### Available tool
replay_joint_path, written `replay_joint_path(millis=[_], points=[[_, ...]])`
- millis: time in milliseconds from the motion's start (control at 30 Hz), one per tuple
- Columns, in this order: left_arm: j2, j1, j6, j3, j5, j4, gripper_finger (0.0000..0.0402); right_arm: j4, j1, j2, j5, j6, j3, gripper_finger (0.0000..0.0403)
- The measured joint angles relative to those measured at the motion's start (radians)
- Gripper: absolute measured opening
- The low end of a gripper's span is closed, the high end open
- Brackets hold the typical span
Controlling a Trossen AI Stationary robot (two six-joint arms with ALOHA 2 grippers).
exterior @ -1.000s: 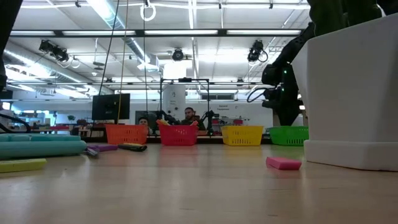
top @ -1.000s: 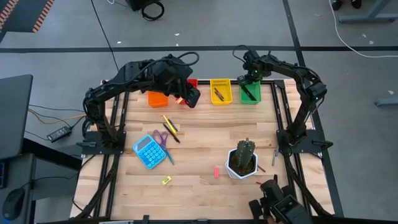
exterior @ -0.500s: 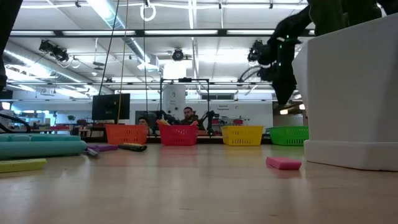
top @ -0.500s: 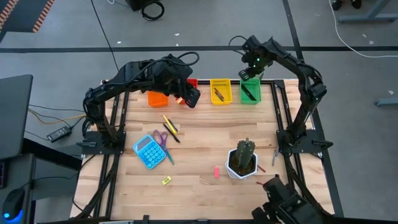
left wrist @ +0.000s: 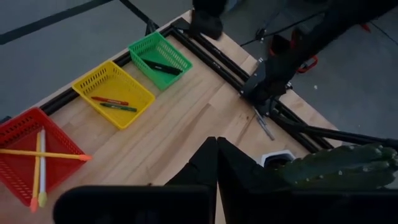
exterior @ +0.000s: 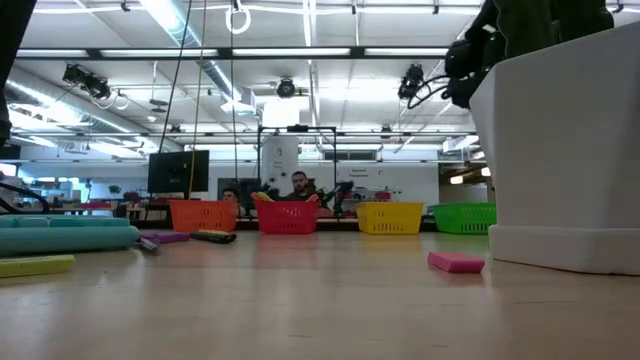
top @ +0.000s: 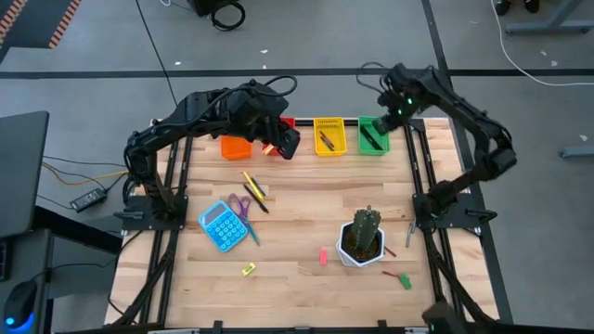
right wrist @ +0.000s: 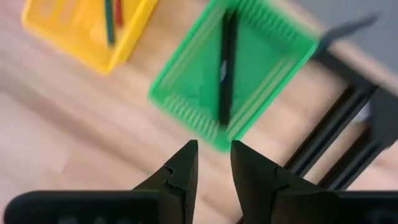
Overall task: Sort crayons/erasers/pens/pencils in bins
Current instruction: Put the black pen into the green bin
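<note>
Four bins (top: 329,135) lined the table's (top: 306,199) far edge; right gripper (right wrist: 208,163) hovered slightly parted over the green one, left gripper (left wrist: 216,163) pressed together.

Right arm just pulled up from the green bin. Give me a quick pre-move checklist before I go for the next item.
1. Pen lies inside green bin: ok.
2. Right gripper open, nothing between its fingers: ok.
3. Right gripper above the bin's wall: ok.
4. Left gripper shut, empty, parked near red bin: ok.
5. Pink eraser loose on table, nothing on it: ok.
6. Cactus pot beside that eraser, possibly in the way: cannot tell.
</note>
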Motion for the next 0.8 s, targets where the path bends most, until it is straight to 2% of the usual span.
replay_joint_path(millis=[167,267,433,633,800], points=[[0.0,0.0,0.034,0.0,0.0,0.0,0.0013,0.007,0.084,-0.157,-0.002,0.087,-0.177,0.0102],[0.0,0.0,0.056,0.0,-0.034,-0.03,0.0023,0.025,0.137,-0.24,-0.014,0.168,-0.256,0.0102],[0.002,0.031,-0.067,-0.013,-0.076,-0.158,0.0045,0.038,0.22,-0.342,-0.027,0.318,-0.323,0.0102],[0.002,0.06,-0.242,-0.12,-0.11,-0.354,0.0105,0.088,0.324,-0.409,-0.027,0.437,-0.33,0.0102],[0.003,0.063,-0.382,-0.304,-0.112,-0.363,0.0171,0.126,0.386,-0.417,-0.027,0.466,-0.33,0.0102]])
